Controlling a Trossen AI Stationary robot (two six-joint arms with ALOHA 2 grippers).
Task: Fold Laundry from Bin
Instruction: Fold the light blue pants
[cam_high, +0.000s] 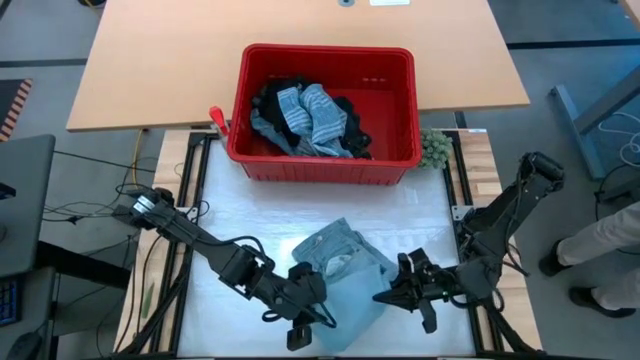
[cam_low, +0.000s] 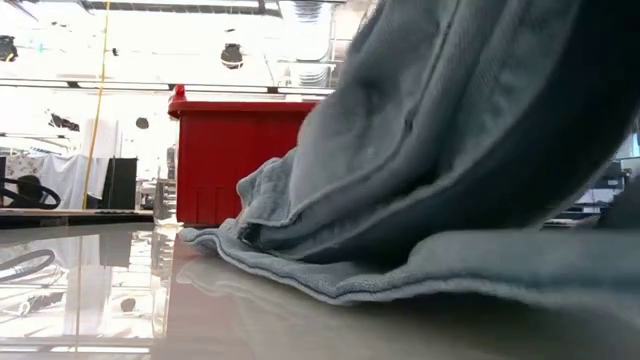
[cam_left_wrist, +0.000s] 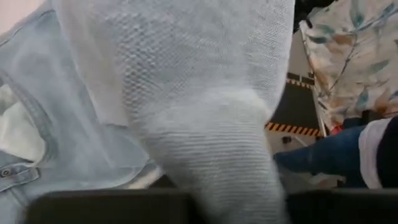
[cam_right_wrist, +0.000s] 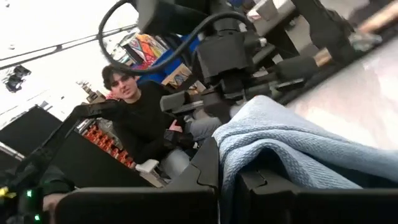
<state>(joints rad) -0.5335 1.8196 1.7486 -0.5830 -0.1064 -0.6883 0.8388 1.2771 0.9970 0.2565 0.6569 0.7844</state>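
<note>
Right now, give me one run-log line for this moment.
left gripper: on light blue-grey garment, near edge | right gripper: shut on same garment | bin: holds remaining laundry | fold: not done

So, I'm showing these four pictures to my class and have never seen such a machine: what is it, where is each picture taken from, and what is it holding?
It is a robot with two dark arms at a table, each ending in a two-finger pincer. One picture looks straight down from above, one looks level across the tabletop, and two come from small cameras on the arms' wrists. At the back stands a red bin with crumpled garments still inside. In front lies a light blue-grey garment. The left pincer is at its near left edge, with the cloth draped right before its camera; whether it grips is unclear. The right pincer is shut on the garment's right edge. A small green fuzzy lump sits beside the bin. A person sits in the room beyond.
</note>
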